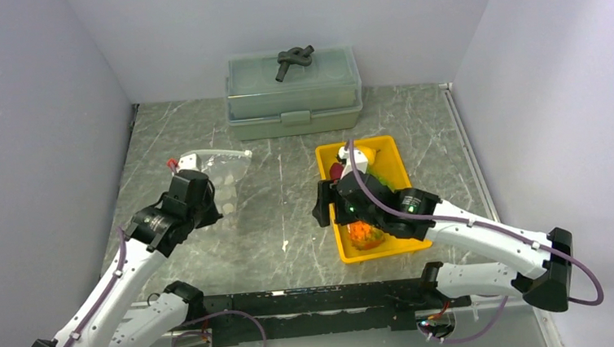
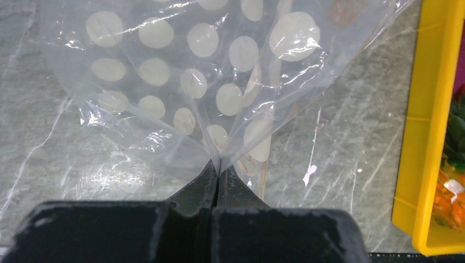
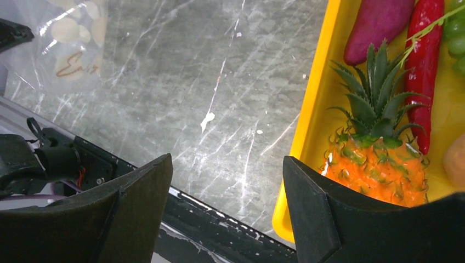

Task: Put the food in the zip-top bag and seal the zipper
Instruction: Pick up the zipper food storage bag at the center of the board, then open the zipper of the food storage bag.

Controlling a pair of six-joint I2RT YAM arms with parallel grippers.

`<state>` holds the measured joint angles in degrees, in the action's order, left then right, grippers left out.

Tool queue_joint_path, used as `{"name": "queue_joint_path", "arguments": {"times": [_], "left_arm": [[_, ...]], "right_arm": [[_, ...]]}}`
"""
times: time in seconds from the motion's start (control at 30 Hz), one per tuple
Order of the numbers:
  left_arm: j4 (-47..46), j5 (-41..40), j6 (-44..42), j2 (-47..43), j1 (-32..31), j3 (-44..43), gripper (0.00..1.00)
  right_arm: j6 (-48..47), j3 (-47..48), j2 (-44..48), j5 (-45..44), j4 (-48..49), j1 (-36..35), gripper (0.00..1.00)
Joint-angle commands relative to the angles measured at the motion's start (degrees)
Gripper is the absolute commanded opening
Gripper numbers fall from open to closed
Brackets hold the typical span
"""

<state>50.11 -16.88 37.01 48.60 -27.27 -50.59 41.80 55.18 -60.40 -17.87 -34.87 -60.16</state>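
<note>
The zip-top bag (image 1: 223, 168), clear with white dots (image 2: 219, 82), is held above the table left of centre. My left gripper (image 1: 206, 198) is shut on its near edge (image 2: 219, 164). A pale zipper strip (image 1: 213, 154) runs along its far edge. The food lies in the yellow tray (image 1: 384, 156): an orange pineapple (image 3: 378, 164) with a green crown, a purple eggplant (image 3: 378, 22), a red chili (image 3: 425, 71), green grapes (image 3: 455, 33) and a peach (image 3: 455, 161). Over the tray's left rim (image 3: 315, 109) my right gripper (image 3: 227, 159) stands open and holds nothing, with the pineapple just beyond its right finger.
A grey-green lidded box (image 1: 294, 93) with a dark handle stands against the back wall. A black rail (image 1: 321, 303) runs along the near table edge between the arm bases. Walls close in the left, back and right sides.
</note>
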Motion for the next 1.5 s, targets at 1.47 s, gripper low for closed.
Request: {"name": "queue_joint_path", "arguments": {"times": [1.47], "left_arm": [[-15.68,49.50,-26.94,-9.11,-0.33,-1.56,0.00]], "right_arm": [[-7.33,39.96,-25.53,11.11,-8.49,18.76,0.78]]}}
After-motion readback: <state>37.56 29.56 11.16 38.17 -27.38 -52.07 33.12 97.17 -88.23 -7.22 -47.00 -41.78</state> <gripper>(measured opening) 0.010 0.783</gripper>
